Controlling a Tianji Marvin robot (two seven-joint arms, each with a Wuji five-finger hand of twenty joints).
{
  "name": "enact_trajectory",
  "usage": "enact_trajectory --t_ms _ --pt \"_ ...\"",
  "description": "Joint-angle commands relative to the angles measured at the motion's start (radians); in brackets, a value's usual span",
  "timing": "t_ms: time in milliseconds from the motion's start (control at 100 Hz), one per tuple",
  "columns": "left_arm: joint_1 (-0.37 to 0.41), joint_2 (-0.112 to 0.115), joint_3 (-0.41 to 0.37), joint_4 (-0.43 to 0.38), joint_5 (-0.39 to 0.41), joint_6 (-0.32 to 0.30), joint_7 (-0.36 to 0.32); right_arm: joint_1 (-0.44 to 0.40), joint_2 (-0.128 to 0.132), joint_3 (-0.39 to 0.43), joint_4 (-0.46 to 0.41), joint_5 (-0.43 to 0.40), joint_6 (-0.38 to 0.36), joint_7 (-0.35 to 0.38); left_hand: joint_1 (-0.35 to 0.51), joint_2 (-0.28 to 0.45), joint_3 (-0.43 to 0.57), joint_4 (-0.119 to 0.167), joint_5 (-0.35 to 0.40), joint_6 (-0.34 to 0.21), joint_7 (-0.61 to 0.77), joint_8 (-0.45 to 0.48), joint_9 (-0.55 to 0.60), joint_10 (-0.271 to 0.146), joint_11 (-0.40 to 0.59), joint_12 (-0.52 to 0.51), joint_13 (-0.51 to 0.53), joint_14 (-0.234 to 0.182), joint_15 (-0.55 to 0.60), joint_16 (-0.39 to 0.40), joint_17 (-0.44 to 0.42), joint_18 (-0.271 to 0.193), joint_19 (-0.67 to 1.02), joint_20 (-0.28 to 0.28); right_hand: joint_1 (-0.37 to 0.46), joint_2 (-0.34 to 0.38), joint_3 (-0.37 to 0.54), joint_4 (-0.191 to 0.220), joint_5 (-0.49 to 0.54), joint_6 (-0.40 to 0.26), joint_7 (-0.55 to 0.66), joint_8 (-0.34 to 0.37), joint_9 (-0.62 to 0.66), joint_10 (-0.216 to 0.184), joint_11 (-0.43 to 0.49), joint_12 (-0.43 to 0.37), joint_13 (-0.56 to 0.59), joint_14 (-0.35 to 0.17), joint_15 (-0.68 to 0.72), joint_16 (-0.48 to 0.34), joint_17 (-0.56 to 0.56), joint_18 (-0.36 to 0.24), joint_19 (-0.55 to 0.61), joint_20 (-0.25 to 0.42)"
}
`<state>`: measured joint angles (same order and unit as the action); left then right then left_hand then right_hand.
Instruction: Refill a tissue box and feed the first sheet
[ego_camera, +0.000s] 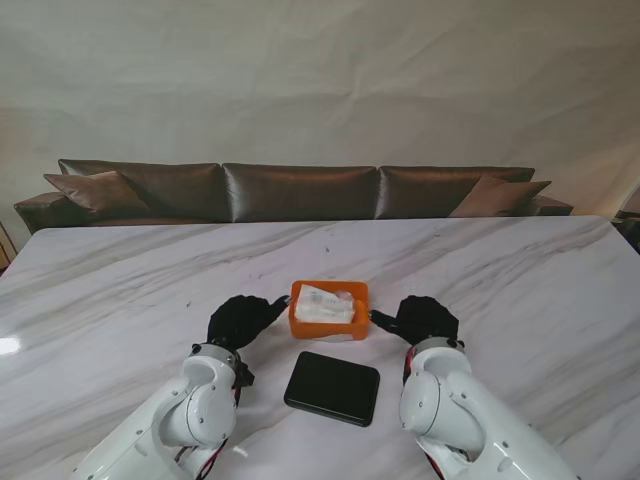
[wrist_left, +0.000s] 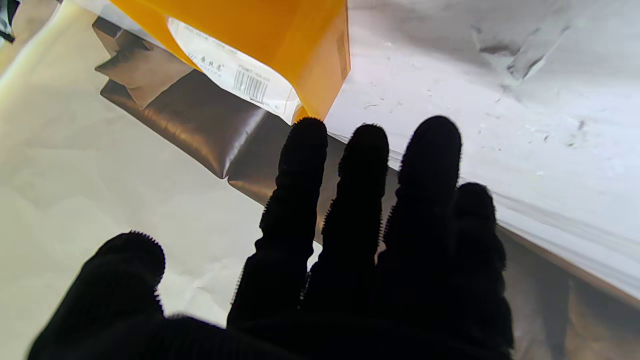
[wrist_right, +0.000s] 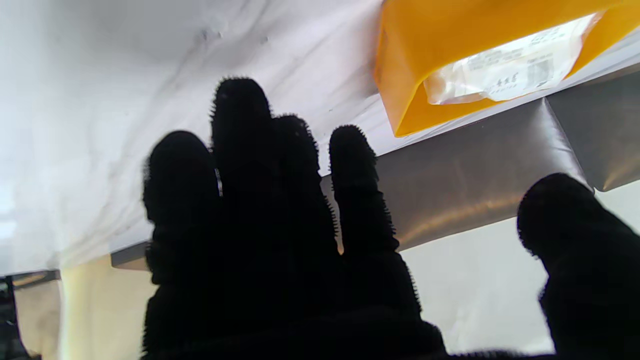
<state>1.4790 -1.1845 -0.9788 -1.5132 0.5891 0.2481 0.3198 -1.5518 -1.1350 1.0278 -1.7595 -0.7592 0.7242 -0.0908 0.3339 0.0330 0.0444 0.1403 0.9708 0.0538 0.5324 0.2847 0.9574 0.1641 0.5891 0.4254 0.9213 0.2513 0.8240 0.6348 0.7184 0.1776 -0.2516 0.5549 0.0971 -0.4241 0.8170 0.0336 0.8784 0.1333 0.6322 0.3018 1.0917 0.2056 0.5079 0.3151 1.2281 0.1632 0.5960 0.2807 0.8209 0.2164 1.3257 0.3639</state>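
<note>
**Two robot hands flanking an orange tissue box**

Two black-gloved hands are hovering over the marble desk (ego_camera: 520, 290), one on each side of the orange tissue box (ego_camera: 329, 323), which is sitting near the middle of the desk with its top off. The left robot hand (ego_camera: 240, 320) is hovering with fingers spread and nothing in it, one fingertip reaching to the box's left wall; whether it is actually touching I cannot tell. The right robot hand (ego_camera: 423, 319) is likewise splayed and empty, just beside the right wall. This bracketing looks meant to steady the box from both sides.

A plastic-wrapped tissue pack (ego_camera: 324, 305) is already lying inside the box, still sealed, so the first sheet is not yet fed. A black lid (ego_camera: 332, 388), probably the box's cover, is waiting flat on the desk nearer to me, between the two forearms.

The wrapper is carrying a barcode and small printed lines, too small to read.
</note>
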Motion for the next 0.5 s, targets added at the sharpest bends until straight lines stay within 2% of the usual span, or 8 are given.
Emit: enact_trajectory --t_ms 0,90,230,370,490 --pt "0.039 -0.010 -0.007 -0.047 -0.011 0.025 -0.012 -0.030 -0.008 -0.003 -0.031 0.031 0.018 0.014 0.004 -0.012 0.009 0.009 0.038 0.029 0.014 0.000 0.052 0.035 0.027 -0.021 0.044 0.102 0.022 -0.037 0.133 -0.105 1.899 -0.074 0.014 -0.015 0.016 0.006 -0.029 0.056 -0.014 -0.018 -0.045 0.066 0.019 -0.028 -0.014 0.071 -0.032 -0.029 0.030 0.023 0.018 -0.034" --pt "0.075 -0.012 -0.023 -0.096 -0.043 0.055 -0.024 -0.058 -0.017 -0.002 -0.053 0.065 0.034 -0.003 0.012 -0.016 0.013 0.013 0.040 0.054 -0.002 -0.010 0.068 0.052 0.017 -0.035 0.089 0.120 0.004 -0.073 0.211 -0.069 1.862 -0.144 0.017 -0.011 0.020 0.004 -0.055 0.082 -0.020 -0.031 -0.080 0.087 0.021 -0.029 -0.038 0.080 -0.051 -0.045 0.022 0.037 0.001 -0.059" --pt "0.121 -0.010 -0.053 -0.156 -0.114 0.079 -0.067 -0.090 -0.040 -0.008 -0.065 0.127 0.055 -0.061 0.024 -0.023 0.018 0.025 0.035 0.097 -0.035 -0.024 0.071 0.087 -0.012 -0.051 0.100 0.144 -0.029 -0.123 0.253 -0.002 1.794 -0.226 0.021 -0.007 0.026 0.002 -0.088 0.113 -0.025 -0.044 -0.120 0.111 0.020 -0.029 -0.064 0.093 -0.073 -0.055 0.007 0.049 -0.014 -0.080" --pt "0.154 -0.009 -0.084 -0.205 -0.193 0.118 -0.116 -0.113 -0.069 -0.014 -0.064 0.179 0.077 -0.126 0.034 -0.023 0.018 0.026 0.023 0.132 -0.066 -0.036 0.052 0.115 -0.039 -0.061 0.070 0.166 -0.050 -0.160 0.233 0.053 1.742 -0.265 0.026 -0.004 0.032 0.001 -0.101 0.129 -0.022 -0.053 -0.138 0.125 0.027 -0.026 -0.077 0.102 -0.083 -0.058 -0.006 0.059 -0.020 -0.095" --pt "0.168 -0.008 -0.104 -0.236 -0.266 0.172 -0.160 -0.129 -0.092 -0.022 -0.062 0.212 0.103 -0.174 0.052 -0.027 0.015 0.023 0.009 0.160 -0.097 -0.047 0.027 0.138 -0.058 -0.066 0.039 0.181 -0.065 -0.191 0.208 0.082 1.692 -0.282 0.028 -0.003 0.038 -0.001 -0.109 0.140 -0.021 -0.062 -0.152 0.133 0.028 -0.025 -0.092 0.110 -0.090 -0.058 -0.021 0.064 -0.027 -0.107"
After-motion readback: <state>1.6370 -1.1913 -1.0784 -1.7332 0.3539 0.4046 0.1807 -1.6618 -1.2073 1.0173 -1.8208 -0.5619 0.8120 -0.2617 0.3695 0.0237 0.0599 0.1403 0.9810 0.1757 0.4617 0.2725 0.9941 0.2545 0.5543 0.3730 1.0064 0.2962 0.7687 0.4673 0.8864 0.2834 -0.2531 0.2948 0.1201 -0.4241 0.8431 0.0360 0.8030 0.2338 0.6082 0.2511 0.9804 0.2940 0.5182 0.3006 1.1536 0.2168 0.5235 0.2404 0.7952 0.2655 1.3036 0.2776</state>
